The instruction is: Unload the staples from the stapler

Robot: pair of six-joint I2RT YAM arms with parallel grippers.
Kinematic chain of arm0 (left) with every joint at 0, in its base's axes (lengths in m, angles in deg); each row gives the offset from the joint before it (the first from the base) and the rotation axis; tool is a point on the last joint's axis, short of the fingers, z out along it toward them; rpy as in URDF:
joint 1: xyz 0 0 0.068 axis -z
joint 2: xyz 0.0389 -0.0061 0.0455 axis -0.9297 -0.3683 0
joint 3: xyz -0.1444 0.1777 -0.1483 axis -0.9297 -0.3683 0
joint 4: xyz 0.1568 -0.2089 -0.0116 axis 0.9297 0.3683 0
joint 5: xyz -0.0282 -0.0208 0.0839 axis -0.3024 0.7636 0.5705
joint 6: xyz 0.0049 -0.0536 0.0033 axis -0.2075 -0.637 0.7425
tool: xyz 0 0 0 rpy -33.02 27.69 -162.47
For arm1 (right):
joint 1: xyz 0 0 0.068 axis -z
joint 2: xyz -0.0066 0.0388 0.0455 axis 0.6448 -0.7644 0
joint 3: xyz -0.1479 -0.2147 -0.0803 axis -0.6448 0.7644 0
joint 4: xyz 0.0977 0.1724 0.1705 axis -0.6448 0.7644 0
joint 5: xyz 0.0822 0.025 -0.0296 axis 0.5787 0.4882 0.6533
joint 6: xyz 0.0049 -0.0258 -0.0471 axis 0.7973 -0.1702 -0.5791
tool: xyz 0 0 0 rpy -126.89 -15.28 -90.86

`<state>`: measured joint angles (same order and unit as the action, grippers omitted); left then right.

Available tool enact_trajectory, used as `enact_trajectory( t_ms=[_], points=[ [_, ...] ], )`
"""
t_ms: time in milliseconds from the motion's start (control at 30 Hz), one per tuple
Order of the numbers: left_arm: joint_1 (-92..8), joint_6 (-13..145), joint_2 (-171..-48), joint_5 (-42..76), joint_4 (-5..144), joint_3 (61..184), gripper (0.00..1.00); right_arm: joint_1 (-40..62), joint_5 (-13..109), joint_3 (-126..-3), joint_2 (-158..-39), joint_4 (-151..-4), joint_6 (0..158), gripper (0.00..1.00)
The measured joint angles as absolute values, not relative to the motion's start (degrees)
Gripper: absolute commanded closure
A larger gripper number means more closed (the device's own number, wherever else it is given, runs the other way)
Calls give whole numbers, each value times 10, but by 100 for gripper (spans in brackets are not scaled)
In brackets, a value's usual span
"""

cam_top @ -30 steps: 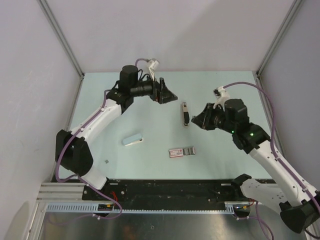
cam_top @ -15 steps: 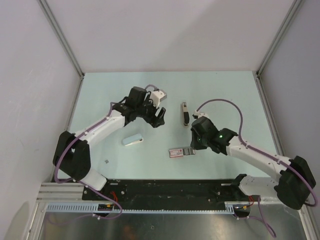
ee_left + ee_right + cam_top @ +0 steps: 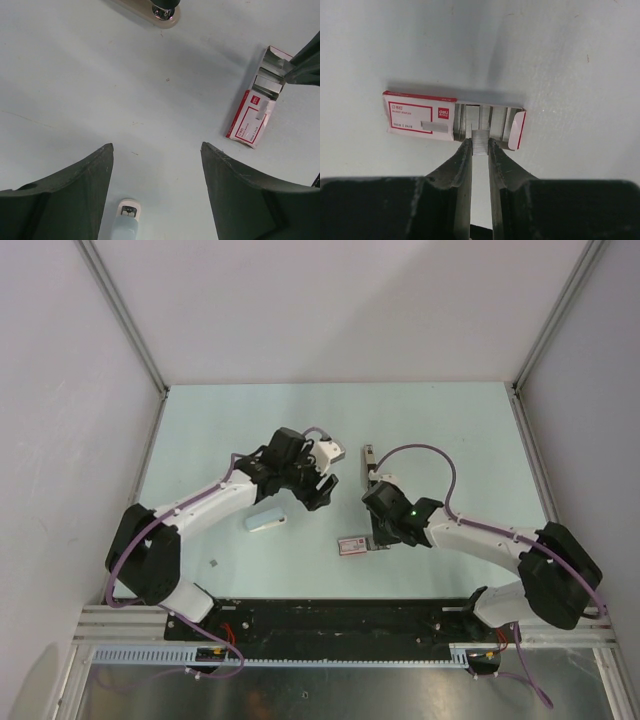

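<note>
The slim beige and black stapler (image 3: 368, 460) lies at mid table, its near end hidden behind my right arm; its tip shows at the top of the left wrist view (image 3: 163, 12). My right gripper (image 3: 379, 538) (image 3: 480, 143) is shut on a short silvery strip of staples (image 3: 480, 138), held at the open end of the pink-and-white staple box (image 3: 419, 118) (image 3: 351, 545). My left gripper (image 3: 318, 490) (image 3: 156, 148) is open and empty, hovering above the table left of the stapler.
A pale blue-white wedge (image 3: 266, 521) (image 3: 125, 220) lies left of centre, just below my left gripper. The staple box also shows in the left wrist view (image 3: 250, 117). A tiny dark speck (image 3: 214, 563) lies near the front left.
My right arm swung from beside the stapler down to the staple box. My left gripper came down and toward the centre, nearer the wedge.
</note>
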<state>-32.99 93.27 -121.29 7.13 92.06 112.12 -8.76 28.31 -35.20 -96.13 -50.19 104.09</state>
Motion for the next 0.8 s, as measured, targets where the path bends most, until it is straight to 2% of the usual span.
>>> enact_trajectory(
  t_ms=[800],
  points=[
    [-309, 937, -1204, 73, 921, 1114, 27, -88, 284, -338, -998, -526, 1041, 90]
  ],
)
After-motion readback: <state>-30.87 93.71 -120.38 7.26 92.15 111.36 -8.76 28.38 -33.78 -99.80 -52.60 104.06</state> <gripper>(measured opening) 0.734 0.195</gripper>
